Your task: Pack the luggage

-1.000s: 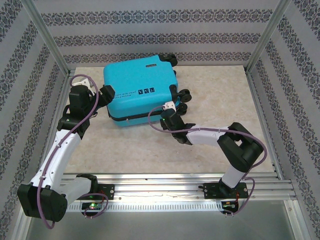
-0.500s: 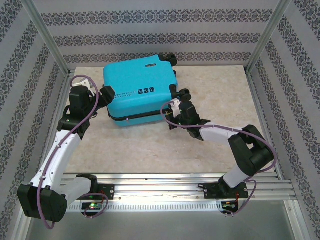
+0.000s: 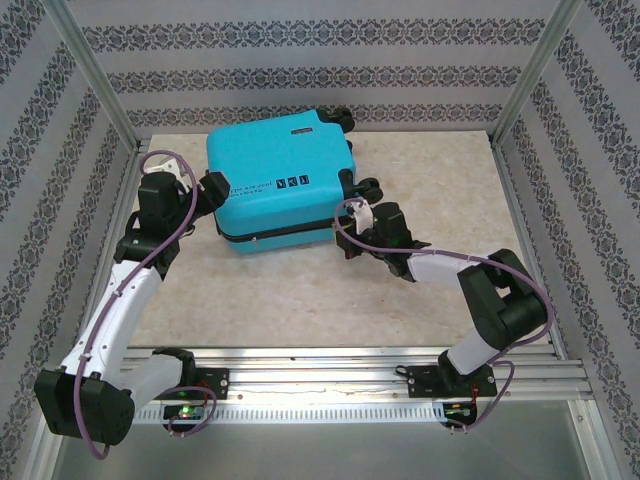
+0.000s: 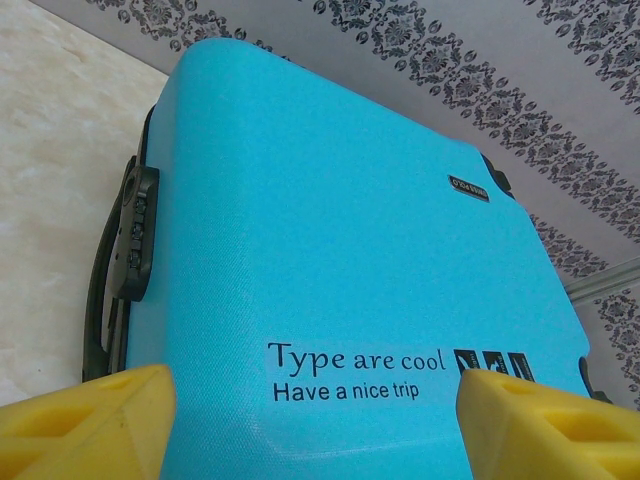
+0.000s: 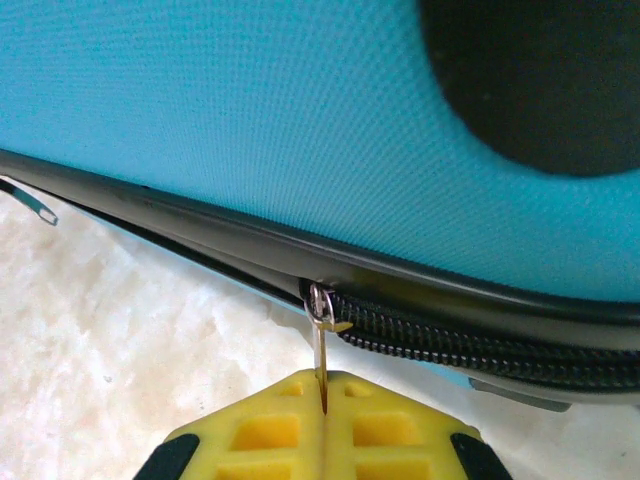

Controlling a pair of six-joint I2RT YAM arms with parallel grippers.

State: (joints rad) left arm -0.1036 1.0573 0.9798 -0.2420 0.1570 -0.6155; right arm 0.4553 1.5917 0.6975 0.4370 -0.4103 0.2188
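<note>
Where the pale marbled surface (image 3: 430, 170) runs back toward the patterned walls (image 3: 320, 80), a turquoise suitcase (image 3: 275, 175) lies flat, left of centre, its black wheels (image 3: 368, 187) pointing right. The left arm bends up along the left side, and the left pincer (image 3: 213, 187) is spread wide at the case's near-left corner. The right arm doubles back low over the surface, with the right pincer (image 5: 322, 398) pressed together on the thin metal zip pull (image 5: 320, 345) at the case's near edge. The shell is finely textured, with a black zip band (image 5: 450, 340) and printed lettering (image 4: 355, 372) reading "Type are cool, Have a nice trip".
</note>
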